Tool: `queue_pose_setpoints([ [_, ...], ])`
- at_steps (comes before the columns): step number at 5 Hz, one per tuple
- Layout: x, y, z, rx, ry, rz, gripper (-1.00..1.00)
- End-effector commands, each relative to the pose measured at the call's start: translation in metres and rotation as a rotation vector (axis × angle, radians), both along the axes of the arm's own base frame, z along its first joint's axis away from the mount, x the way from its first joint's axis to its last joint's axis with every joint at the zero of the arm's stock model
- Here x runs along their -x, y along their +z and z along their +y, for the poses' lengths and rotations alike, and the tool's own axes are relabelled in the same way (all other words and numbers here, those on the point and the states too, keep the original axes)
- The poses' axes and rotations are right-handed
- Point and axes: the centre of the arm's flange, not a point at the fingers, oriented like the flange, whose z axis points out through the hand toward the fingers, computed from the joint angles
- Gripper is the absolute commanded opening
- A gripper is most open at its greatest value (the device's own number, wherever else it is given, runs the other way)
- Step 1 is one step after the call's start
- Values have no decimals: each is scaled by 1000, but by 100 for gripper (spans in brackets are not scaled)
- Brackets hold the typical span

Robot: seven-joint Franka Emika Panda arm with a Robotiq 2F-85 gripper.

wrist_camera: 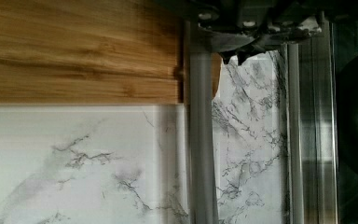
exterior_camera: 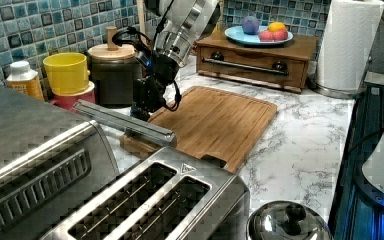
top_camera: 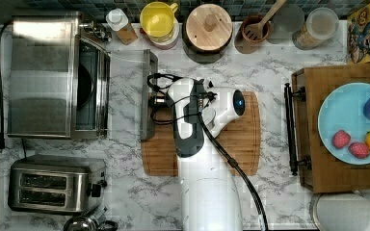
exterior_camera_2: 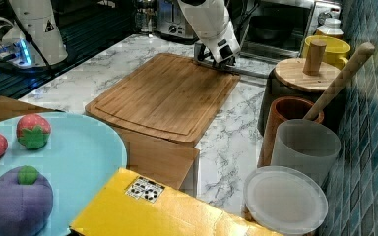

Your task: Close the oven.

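Top view, left to right: oven (top_camera: 41,77) at the table's (top_camera: 270,192) left end, door (top_camera: 127,94) dropped flat and open. Bar handle (top_camera: 148,94) runs top to bottom in the top view, along the door's free edge. Tool (top_camera: 158,99) just right of the handle, at mid-bar, over the cutting board (top_camera: 241,139) edge. Tool fingertips look together in the wrist view, gripping nothing. Closing likely means lifting the handle leftward.
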Motion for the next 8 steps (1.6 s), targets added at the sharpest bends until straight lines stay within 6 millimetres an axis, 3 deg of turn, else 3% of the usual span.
queue_pose_setpoints([
  [1,-53,125,87,-94,87,-214,-100],
  [3,-50,186,157,-110,202,-270,-100],
  [5,-45,248,188,-45,229,-329,-100],
  [7,-31,273,250,168,271,-359,-100],
  [8,-24,296,280,280,325,-369,-100],
])
